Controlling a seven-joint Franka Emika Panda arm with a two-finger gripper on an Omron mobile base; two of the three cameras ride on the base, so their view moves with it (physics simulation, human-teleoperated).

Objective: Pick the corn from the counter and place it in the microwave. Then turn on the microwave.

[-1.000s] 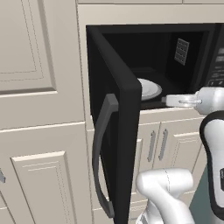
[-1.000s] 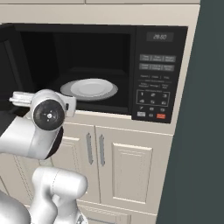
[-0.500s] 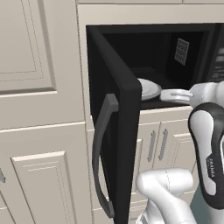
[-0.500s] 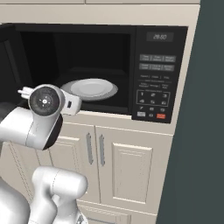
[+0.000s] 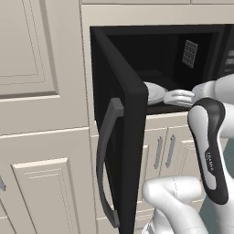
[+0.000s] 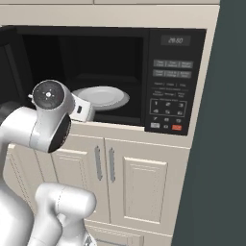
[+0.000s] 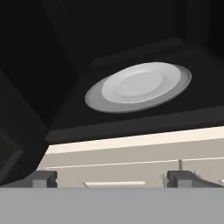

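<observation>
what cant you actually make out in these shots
- Claw: in the hand view the grey band cuts its tips; wide apart, nothing between them.
- Corn: not on the plate; its whereabouts can't be told.
- Microwave keypad labels and display: too small to read in the right base view.
- Door glass: edge-on in the left base view, face hidden.
- Plate's near edge: partly covered by the gripper in the right base view.

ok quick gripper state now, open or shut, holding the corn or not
Gripper: open, nothing between its fingertips; it faces the white plate inside the open microwave.
</observation>
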